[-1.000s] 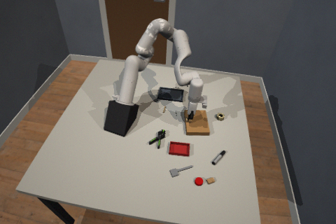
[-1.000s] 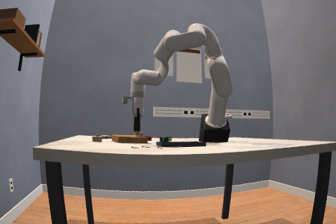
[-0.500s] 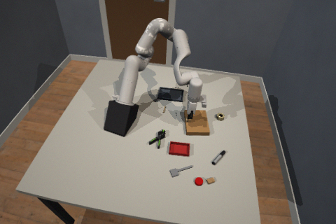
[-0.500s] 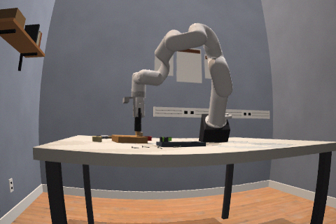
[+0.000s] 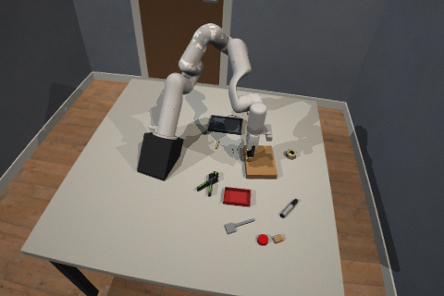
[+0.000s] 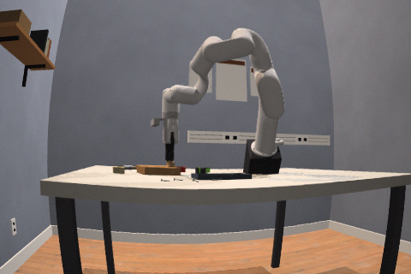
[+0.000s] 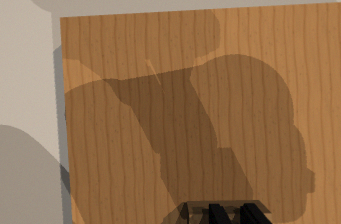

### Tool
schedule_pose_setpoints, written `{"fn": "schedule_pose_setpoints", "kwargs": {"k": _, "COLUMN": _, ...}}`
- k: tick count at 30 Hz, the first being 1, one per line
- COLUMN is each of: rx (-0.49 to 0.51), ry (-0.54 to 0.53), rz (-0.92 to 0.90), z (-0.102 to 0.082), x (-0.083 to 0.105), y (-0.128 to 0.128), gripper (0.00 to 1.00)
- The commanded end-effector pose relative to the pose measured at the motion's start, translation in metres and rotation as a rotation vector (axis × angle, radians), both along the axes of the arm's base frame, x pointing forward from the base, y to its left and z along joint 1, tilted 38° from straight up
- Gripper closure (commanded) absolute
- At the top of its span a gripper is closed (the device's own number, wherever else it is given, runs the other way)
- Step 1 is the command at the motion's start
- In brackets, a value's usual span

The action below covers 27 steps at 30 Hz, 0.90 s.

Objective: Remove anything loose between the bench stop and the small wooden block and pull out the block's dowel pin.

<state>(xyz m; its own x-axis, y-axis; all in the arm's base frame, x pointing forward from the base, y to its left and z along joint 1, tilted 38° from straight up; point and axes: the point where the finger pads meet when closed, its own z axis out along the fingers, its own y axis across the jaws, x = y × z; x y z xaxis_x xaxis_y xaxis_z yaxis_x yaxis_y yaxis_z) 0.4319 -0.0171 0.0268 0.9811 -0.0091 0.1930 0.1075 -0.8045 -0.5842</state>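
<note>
The wooden bench board lies on the table right of centre; it also shows in the side view and fills the wrist view. My gripper points straight down over the board's far left corner. In the side view the fingers are shut on the dowel pin, just above a small tan block on the board. The wrist view shows only the dark fingertips at the bottom edge; pin, block and stop are hidden there. The black and green spring clamp lies loose on the table, left of the board.
A red tray, a marker, a grey flat tool, a red disc and a small tan cube lie nearer the front. A black tray and a brass ring flank the board. The arm's black base stands to the left.
</note>
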Motion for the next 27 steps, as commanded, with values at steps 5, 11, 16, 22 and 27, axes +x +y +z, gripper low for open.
{"fn": "schedule_pose_setpoints", "kwargs": {"k": 5, "rx": -0.004, "ry": -0.012, "rz": 0.011, "z": 0.0011, "x": -0.0004, "y": -0.0001, "gripper": 1.0}}
{"fn": "schedule_pose_setpoints", "kwargs": {"k": 11, "rx": -0.006, "ry": -0.02, "rz": 0.022, "z": 0.0013, "x": -0.0014, "y": 0.0005, "gripper": 1.0}}
{"fn": "schedule_pose_setpoints", "kwargs": {"k": 16, "rx": -0.007, "ry": -0.024, "rz": 0.027, "z": 0.0014, "x": -0.002, "y": 0.0008, "gripper": 1.0}}
{"fn": "schedule_pose_setpoints", "kwargs": {"k": 22, "rx": -0.008, "ry": -0.026, "rz": 0.03, "z": 0.0014, "x": -0.0023, "y": 0.0009, "gripper": 1.0}}
{"fn": "schedule_pose_setpoints", "kwargs": {"k": 27, "rx": -0.008, "ry": -0.027, "rz": 0.032, "z": 0.0015, "x": -0.0025, "y": 0.001, "gripper": 1.0}}
